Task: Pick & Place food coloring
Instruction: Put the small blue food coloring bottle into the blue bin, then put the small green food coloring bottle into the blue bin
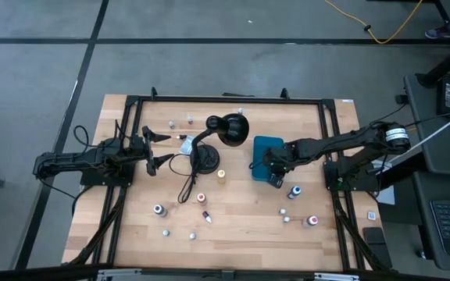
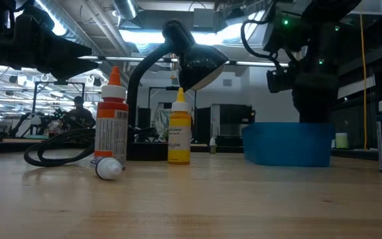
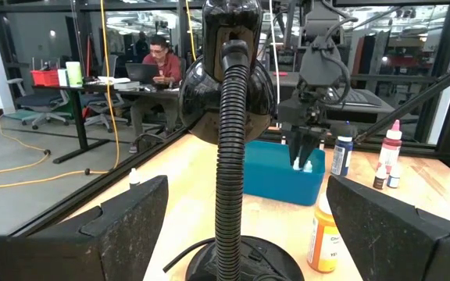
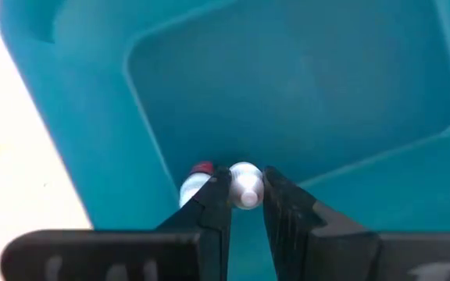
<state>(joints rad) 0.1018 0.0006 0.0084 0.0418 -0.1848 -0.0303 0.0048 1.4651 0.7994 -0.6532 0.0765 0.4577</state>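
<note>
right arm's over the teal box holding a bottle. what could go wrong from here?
1. The right end effector pinches the food coloring bottle only at its tips, so it could slip or twist out before release.
2. It hangs near the teal box wall rather than over the middle; a drop may catch the rim and land on the table.
3. The black desk lamp stands close beside the box, so a wide retreat may clip it.
</note>
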